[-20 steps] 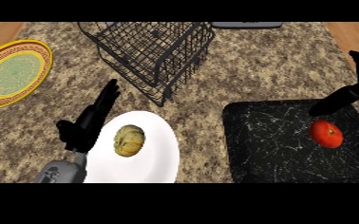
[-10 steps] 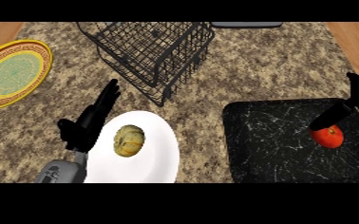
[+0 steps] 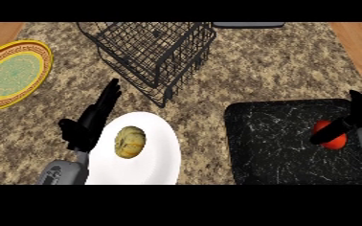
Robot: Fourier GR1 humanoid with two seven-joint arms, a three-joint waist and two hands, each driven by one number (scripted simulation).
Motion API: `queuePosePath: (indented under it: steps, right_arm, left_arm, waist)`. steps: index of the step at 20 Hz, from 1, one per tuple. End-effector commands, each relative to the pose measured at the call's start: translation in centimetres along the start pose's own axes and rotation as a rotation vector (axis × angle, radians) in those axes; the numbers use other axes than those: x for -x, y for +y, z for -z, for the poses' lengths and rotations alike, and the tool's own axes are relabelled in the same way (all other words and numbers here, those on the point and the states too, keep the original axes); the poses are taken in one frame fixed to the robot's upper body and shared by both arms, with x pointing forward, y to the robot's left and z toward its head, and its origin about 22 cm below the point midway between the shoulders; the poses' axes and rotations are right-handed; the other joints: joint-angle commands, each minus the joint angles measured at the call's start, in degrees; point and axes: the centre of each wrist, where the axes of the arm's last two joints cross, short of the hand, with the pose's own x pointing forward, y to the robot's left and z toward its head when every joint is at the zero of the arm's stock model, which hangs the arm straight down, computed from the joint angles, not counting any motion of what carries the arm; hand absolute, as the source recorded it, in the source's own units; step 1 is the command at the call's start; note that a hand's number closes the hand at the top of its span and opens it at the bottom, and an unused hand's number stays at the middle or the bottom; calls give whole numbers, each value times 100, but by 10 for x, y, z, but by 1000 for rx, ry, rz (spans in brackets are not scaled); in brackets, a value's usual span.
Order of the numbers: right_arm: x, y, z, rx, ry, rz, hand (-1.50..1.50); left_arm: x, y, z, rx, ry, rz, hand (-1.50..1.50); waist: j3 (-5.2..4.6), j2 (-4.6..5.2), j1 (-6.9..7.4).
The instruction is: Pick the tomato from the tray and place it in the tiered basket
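While left hand (image 3: 90, 124) rests open, right hand (image 3: 338, 129) covers tomato (image 3: 329, 135).

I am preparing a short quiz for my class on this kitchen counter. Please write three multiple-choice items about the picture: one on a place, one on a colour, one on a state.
1. Where does the tomato lie?
A. on the black tray
B. on the white plate
C. inside the wire basket

2. What colour is the rim of the plate at the left edge?
A. blue
B. yellow
C. black

3. How is the left hand?
A. curled round the tomato
B. open, fingers straight, beside the white plate
C. inside the basket

Key: 1 A, the red tomato sits at the tray's right side, under the right hand. 2 B, a yellow rim surrounds a green centre. 3 B, it holds nothing and shows left of the white plate.
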Motion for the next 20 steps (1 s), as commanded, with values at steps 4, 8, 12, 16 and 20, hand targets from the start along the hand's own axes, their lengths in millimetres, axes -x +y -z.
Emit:
queuePosePath:
  steps: [4,8,12,16,20]
  right_arm:
    - [3,15,-4,-23,226,26,-150]
    - [7,14,-2,-43,228,29,-150]
    - [23,29,8,-45,234,48,-150]
    - [7,37,10,-31,227,71,-150]
    - [1,55,6,53,78,144,150]
  left_arm:
    - [16,0,-5,-4,1,0,0]
    - [-1,-14,9,16,-3,10,0]
    - [-2,-3,0,14,-2,16,0]
    - [2,-6,8,20,3,0,0]
    - [1,6,-10,32,4,14,0]
  waist:
    - [1,15,22]
    - [4,16,28]
    - [8,15,54]
    - [8,24,78]
    - [12,16,109]
